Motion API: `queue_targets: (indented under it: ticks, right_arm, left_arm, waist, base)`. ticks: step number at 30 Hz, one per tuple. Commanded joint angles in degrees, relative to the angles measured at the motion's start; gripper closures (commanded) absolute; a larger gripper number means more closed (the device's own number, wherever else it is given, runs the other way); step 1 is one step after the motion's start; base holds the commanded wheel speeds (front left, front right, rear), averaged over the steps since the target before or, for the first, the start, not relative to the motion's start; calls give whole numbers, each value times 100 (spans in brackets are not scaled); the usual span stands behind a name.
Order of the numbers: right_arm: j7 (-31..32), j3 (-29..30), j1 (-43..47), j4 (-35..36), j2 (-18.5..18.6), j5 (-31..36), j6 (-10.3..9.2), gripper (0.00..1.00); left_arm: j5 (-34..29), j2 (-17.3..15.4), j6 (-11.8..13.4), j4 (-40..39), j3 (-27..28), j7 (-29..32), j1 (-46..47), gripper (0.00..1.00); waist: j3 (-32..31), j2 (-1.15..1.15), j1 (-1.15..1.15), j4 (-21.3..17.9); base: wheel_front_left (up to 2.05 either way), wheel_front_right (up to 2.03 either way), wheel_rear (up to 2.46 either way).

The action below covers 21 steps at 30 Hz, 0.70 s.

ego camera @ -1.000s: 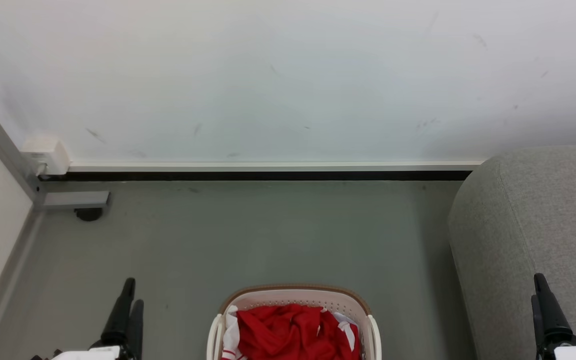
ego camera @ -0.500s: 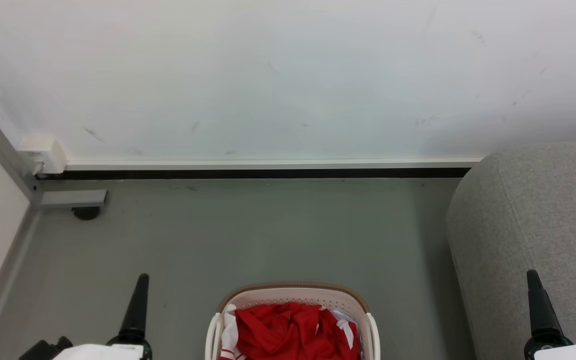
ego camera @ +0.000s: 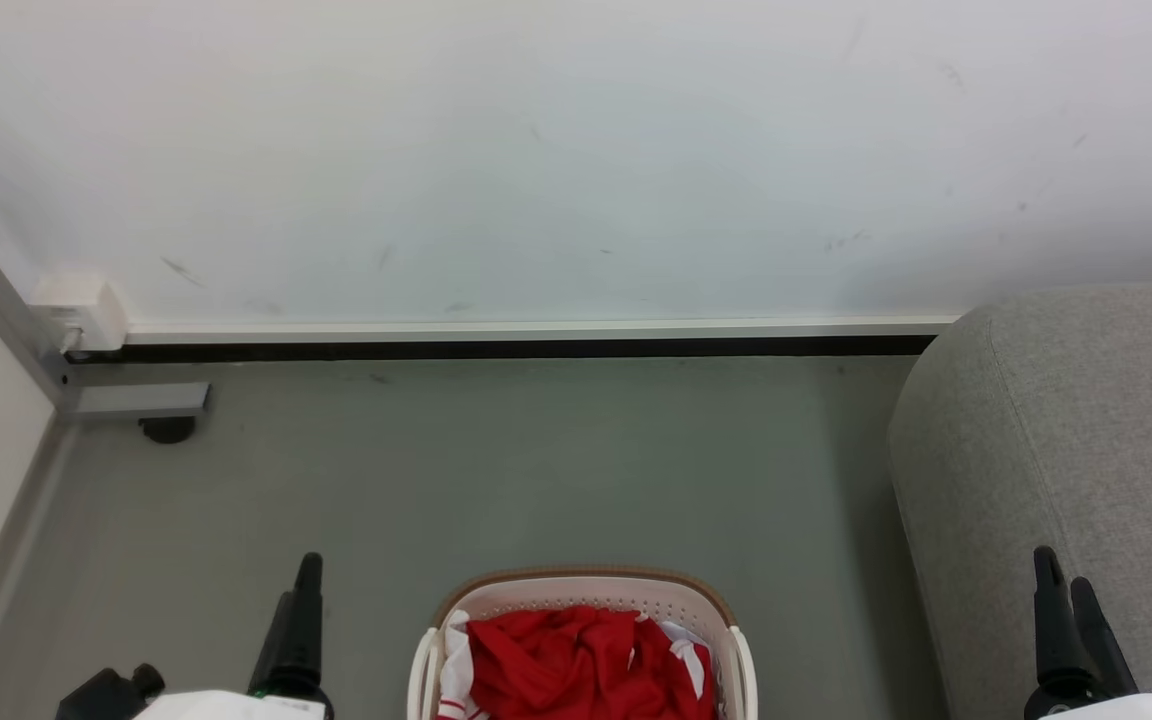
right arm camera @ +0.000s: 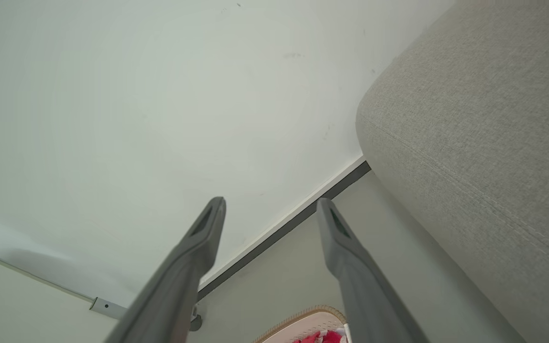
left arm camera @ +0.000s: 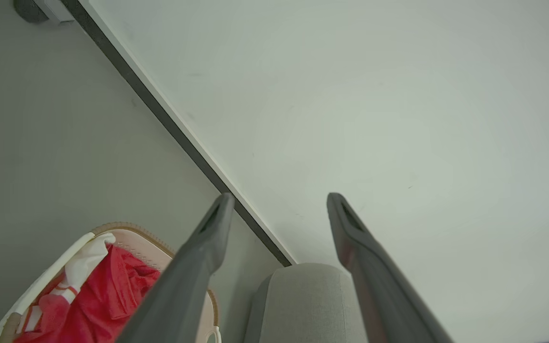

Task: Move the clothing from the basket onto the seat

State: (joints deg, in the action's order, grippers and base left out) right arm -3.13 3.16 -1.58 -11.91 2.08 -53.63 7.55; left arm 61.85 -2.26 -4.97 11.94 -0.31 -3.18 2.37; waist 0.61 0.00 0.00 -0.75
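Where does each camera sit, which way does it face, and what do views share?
Head view: on the head, facing forward and down at floor, wall, basket of clothing, seat at right; left pincer and right pincer at bottom corners.
Left wrist view: on the left wrist, along its open fingers toward the wall.
Right wrist view: on the right wrist, along its open fingers toward wall and seat.
Shared: all show basket, clothing, seat.

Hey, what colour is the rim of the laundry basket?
Tan-brown, running round the top of the cream-white basket; the head view shows it best.
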Motion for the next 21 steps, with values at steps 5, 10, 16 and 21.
queue_targets:
  ticks: [5,10,16,21]
  right_arm:
    - [-141,-63,4,64,65,488,-4,0]
    - [-235,-121,23,64,69,823,-5,0]
    - [-338,-162,44,93,73,1217,-5,0]
    - [-428,-187,66,119,76,1549,-6,0]
  left_arm:
    - [-473,-53,51,-124,-80,-137,5,0]
    - [-818,-57,82,-144,-136,-229,-17,0]
    - [-1183,-60,121,-159,-190,-342,-52,0]
    - [-1660,-61,135,-168,-268,-417,-65,0]
  waist:
    - [2,0,0,-9]
    - [3,0,0,-19]
    - [6,0,0,-39]
    - [13,0,0,-60]
  base:
    - [0,0,0]
    - [0,0,0]
    - [0,0,0]
    - [0,0,0]
